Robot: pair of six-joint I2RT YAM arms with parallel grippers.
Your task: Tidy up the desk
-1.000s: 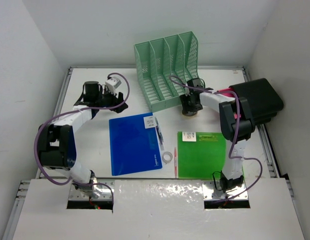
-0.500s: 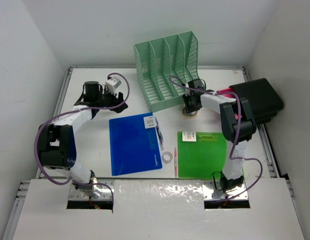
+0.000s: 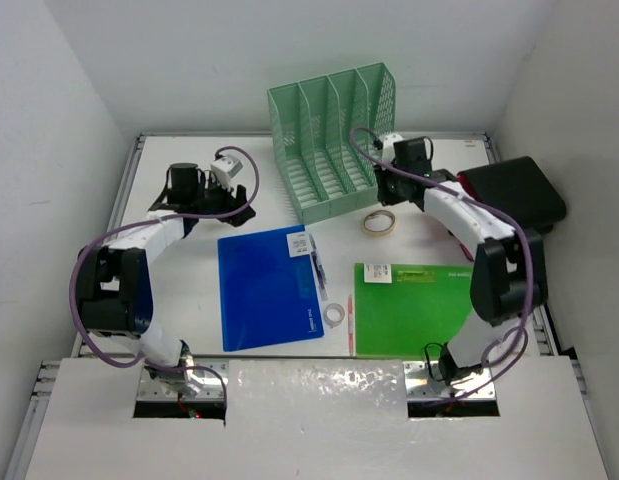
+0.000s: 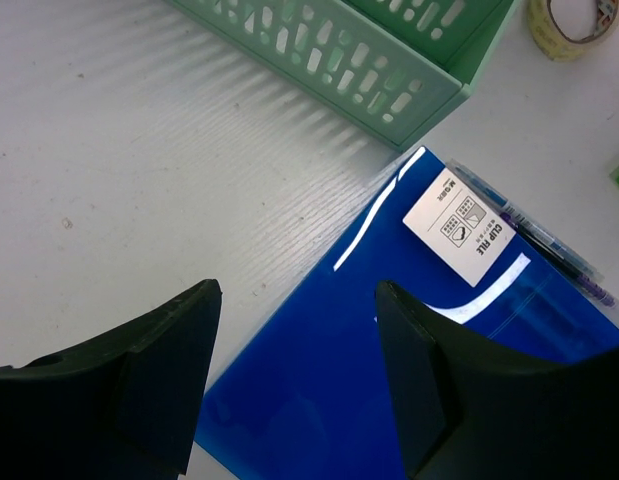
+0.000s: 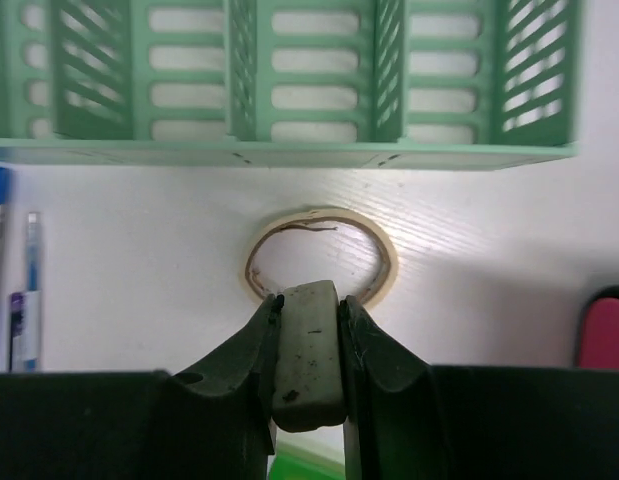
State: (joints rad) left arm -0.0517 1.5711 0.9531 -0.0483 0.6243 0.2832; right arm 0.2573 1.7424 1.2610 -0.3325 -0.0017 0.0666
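While a small off-white block is clenched in the right gripper and the left gripper is spread wide and empty, the flat blue plastic folder is left unfiled on the white desk.

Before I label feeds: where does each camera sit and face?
Top external: above and behind the robot, looking down on the desk; left arm and right arm show.
Left wrist: on the left arm, looking down past the open left pincer at the blue folder.
Right wrist: on the right arm, past the right pincer, shut on a whitish block, at the tape ring.
Shared: all show the green rack.
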